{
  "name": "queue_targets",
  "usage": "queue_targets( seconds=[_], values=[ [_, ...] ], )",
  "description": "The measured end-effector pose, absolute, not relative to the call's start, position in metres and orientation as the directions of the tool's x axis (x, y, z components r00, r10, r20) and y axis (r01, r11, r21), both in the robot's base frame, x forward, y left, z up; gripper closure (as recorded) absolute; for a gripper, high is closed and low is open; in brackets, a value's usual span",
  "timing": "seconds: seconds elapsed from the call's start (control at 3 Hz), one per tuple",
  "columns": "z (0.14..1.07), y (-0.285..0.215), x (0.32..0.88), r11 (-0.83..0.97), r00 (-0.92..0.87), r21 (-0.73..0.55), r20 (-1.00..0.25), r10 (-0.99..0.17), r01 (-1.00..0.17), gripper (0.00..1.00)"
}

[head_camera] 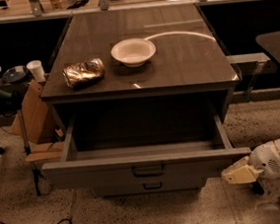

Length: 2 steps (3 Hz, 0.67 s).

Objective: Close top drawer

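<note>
Speckled floor lies beneath the end effector beside the top drawer.

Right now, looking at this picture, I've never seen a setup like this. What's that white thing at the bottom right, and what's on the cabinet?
That white thing is a robot's arm. It ends in a cream-coloured hand, low at the right, beside the right end of the top drawer. I cannot tell whether they touch, and nothing shows in the hand. The one camera looks down at a grey cabinet from its front. The top drawer is pulled out. On the cabinet's top sit a white bowl and, to its left, a crumpled shiny packet.
</note>
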<state>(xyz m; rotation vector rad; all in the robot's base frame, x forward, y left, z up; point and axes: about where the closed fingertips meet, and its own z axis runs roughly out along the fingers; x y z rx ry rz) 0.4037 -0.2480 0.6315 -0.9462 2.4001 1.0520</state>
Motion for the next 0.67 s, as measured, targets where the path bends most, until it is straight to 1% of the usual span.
queue_targets(
  seconds=[0.33,0.67],
  values=[
    [0.634,-0.247,0.419,0.508,-0.740,0.543,-0.552,-0.384,-0.668,1.00],
    [0.638,-0.236,0.434,0.505,-0.751,0.561,-0.555,-0.359,-0.656,1.00]
  ],
)
